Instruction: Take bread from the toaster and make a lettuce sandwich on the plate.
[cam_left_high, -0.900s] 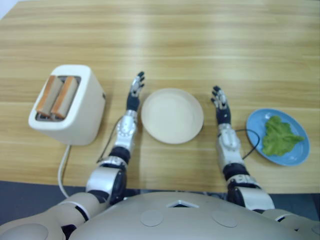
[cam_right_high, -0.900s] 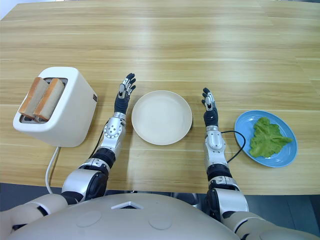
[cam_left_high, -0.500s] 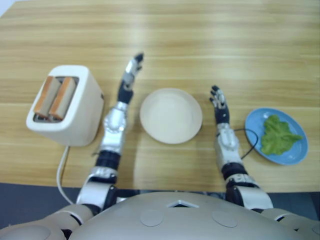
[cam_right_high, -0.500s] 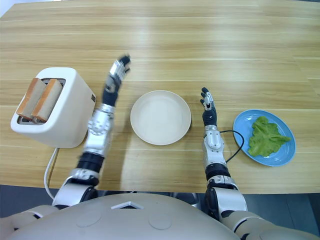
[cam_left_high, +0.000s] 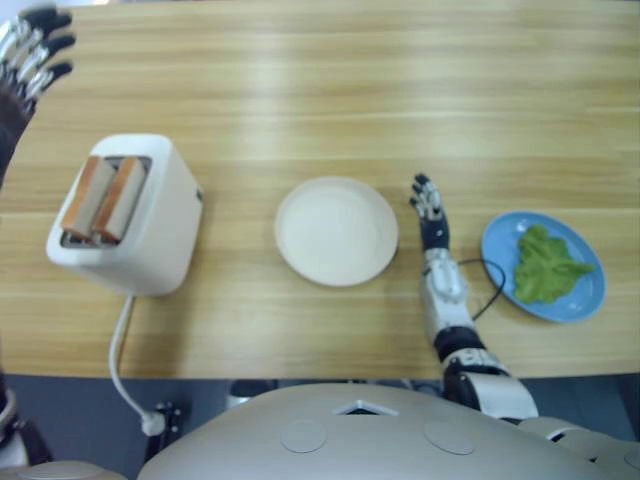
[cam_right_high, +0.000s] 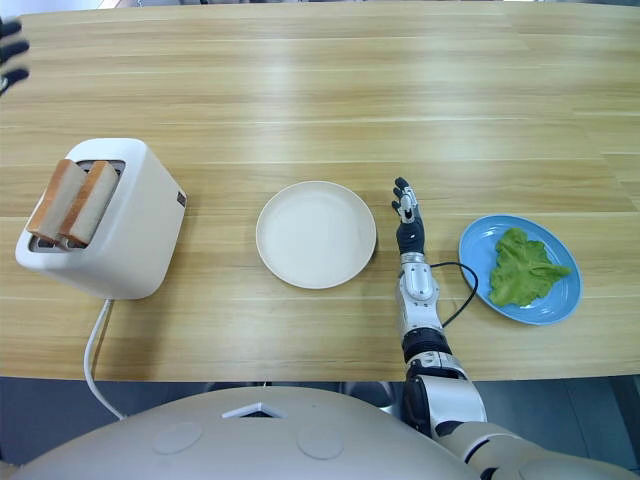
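A white toaster (cam_right_high: 98, 222) stands on the left of the wooden table with two slices of bread (cam_right_high: 72, 203) sticking up from its slots. An empty cream plate (cam_right_high: 316, 234) lies in the middle. A lettuce leaf (cam_right_high: 523, 265) rests on a blue plate (cam_right_high: 556, 300) at the right. My left hand (cam_left_high: 32, 52) is raised at the far upper left, above and behind the toaster, fingers spread and holding nothing. My right hand (cam_right_high: 408, 214) is held above the table between the two plates, fingers straight, empty.
The toaster's white cord (cam_right_high: 95, 352) runs off the table's near edge. A thin black cable (cam_right_high: 462, 291) loops by my right wrist, next to the blue plate. Bare wood stretches across the far half of the table.
My left arm has swung up and to the left, from beside the cream plate to the far upper left corner above the toaster. The right hand stays in place.
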